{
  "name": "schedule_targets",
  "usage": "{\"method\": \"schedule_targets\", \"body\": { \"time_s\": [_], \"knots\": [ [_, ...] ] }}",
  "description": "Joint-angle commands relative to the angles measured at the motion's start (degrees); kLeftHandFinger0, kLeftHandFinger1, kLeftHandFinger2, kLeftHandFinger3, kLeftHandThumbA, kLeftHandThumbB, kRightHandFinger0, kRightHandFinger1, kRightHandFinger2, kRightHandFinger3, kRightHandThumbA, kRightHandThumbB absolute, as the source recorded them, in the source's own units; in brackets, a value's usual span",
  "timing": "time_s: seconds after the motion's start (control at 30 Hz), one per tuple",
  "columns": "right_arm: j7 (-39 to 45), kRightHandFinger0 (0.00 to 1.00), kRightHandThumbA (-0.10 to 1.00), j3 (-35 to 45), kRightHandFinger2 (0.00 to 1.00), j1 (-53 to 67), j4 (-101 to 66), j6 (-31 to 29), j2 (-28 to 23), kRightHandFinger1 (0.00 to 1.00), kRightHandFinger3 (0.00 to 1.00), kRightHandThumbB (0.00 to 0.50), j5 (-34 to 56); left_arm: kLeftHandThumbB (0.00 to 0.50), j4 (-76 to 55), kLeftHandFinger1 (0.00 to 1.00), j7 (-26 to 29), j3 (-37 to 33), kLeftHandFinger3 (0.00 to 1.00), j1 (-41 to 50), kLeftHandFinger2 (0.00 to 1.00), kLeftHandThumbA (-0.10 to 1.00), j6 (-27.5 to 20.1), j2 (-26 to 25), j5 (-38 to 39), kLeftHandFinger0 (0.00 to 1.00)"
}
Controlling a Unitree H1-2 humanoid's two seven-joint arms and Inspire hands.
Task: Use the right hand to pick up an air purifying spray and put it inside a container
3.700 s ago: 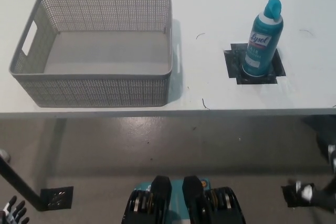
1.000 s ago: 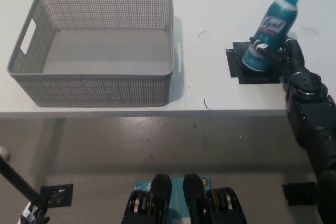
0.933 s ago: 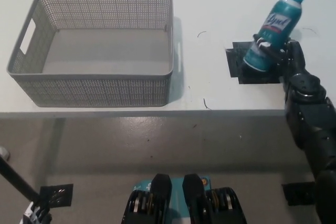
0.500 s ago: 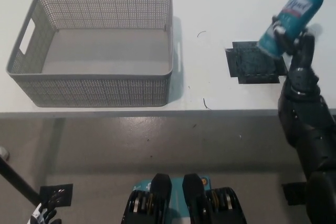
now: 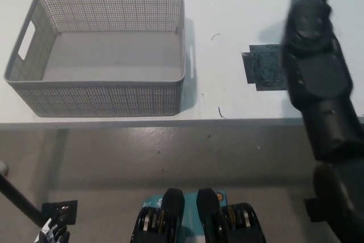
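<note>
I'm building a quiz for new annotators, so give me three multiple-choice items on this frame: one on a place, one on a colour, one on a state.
1. Where does the basket sit on the white table?
A. on its left part
B. at its right edge
C. on the dark square

2. What colour is the basket?
A. teal
B. grey
C. red

3. What is the state of the dark square mat on the table?
A. a spray can stands on it
B. nothing stands on it, and the black right arm crosses its right side
C. it lies inside the basket

Answers:
1 A, the basket fills the table's left part.
2 B, its mesh walls are grey.
3 B, the mat's visible surface is bare beside the arm.
</note>
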State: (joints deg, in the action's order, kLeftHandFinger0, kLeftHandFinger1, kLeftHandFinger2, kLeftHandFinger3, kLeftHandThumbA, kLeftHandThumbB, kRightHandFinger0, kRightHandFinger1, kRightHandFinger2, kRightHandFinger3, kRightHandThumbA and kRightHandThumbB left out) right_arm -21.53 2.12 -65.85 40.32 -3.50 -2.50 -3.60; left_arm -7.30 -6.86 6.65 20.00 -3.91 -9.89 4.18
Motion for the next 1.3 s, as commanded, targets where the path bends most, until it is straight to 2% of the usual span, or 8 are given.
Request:
{"method": "schedule_targets", "body": {
  "time_s": [0.0,0.27,0.67,0.73,0.77,0.8,0.9,1.27],
  "knots": [
    [2.60,0.31,-0.10,-2.31,0.39,-5.24,-2.77,-1.08,2.15,0.32,0.40,0.443,-1.45,0.290,-1.54,1.00,-0.25,-0.29,1.00,0.23,1.00,0.74,0.88,-1.35,-0.99,1.00],
    [2.56,0.26,-0.10,-5.29,0.41,-8.25,4.07,-0.04,8.49,0.30,0.40,0.448,-1.93,0.343,-1.01,1.00,-0.28,-1.38,1.00,-1.00,1.00,0.79,0.48,-1.26,-1.92,1.00],
    [2.10,0.36,-0.10,-8.08,0.45,-7.63,20.31,-1.84,14.29,0.37,0.45,0.421,-3.14,0.269,-4.36,1.00,0.69,-3.35,1.00,-1.24,1.00,0.80,3.48,-0.48,-4.29,1.00],
    [4.32,0.52,-0.10,-8.85,0.60,-6.68,22.71,-1.90,13.75,0.54,0.64,0.422,-3.37,0.279,-4.39,1.00,0.60,-3.33,1.00,-1.37,1.00,0.76,3.44,-0.23,-3.37,1.00],
    [8.28,0.50,0.18,-9.28,1.00,-6.41,22.93,0.18,13.33,0.63,1.00,0.495,-2.80,0.283,-4.37,1.00,0.53,-3.30,1.00,-1.33,1.00,0.75,3.19,-0.18,-3.06,1.00],
    [11.90,0.64,0.48,-10.16,1.00,-5.93,23.01,1.89,12.72,1.00,1.00,0.500,-2.72,0.295,-4.59,1.00,0.46,-3.10,1.00,-1.39,1.00,0.74,3.49,-0.24,-2.67,1.00],
    [13.49,1.00,0.53,-10.60,1.00,-5.31,23.63,0.26,12.01,1.00,1.00,0.500,-2.59,0.293,-4.68,1.00,0.33,-2.90,1.00,-1.88,1.00,0.74,3.46,-0.51,-2.50,1.00],
    [14.41,1.00,0.58,-9.81,1.00,-3.16,22.78,0.56,11.32,1.00,1.00,0.500,-2.31,0.305,-4.72,1.00,0.42,-2.61,1.00,-1.51,1.00,0.77,4.09,-0.75,-2.79,1.00]
  ]
}}
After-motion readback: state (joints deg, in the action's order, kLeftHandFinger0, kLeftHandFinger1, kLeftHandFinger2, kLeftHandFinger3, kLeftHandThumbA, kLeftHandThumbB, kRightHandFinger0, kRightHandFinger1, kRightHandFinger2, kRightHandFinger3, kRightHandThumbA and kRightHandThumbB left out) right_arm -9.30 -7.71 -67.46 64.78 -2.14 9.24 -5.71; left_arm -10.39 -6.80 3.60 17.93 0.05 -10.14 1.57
